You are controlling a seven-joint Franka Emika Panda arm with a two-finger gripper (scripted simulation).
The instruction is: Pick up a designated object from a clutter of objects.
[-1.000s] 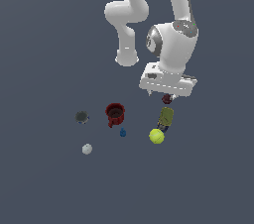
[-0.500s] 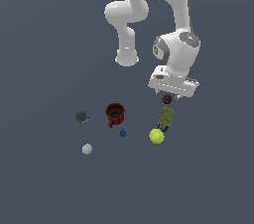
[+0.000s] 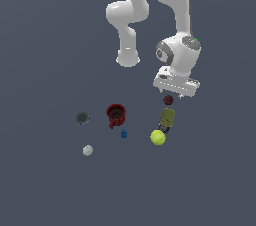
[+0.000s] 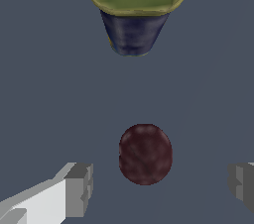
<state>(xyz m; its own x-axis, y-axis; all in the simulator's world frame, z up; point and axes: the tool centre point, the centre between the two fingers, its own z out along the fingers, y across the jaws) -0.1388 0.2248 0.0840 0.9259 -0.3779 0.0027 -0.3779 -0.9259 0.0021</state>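
The designated object, a small dark maroon sphere [image 3: 168,100], rests on the floor just under my hand. In the wrist view the sphere [image 4: 145,154] lies between my two fingers, a little ahead of their tips. My gripper [image 4: 161,188] is open and holds nothing; neither finger touches the sphere. In the exterior view the gripper [image 3: 173,95] hangs directly above the sphere. The rest of the clutter of objects spreads out toward the exterior view's left.
A can with an olive top and dark blue sides lies just beyond the sphere, also seen close up [image 4: 135,10]. A yellow-green ball [image 3: 158,137] sits past it. A red mug [image 3: 116,115], tiny blue piece [image 3: 123,133], whitish ball [image 3: 88,150] and grey round piece [image 3: 82,118] lie further left.
The hand has shifted toward the exterior view's right and now sits over the maroon sphere. The objects have not moved.
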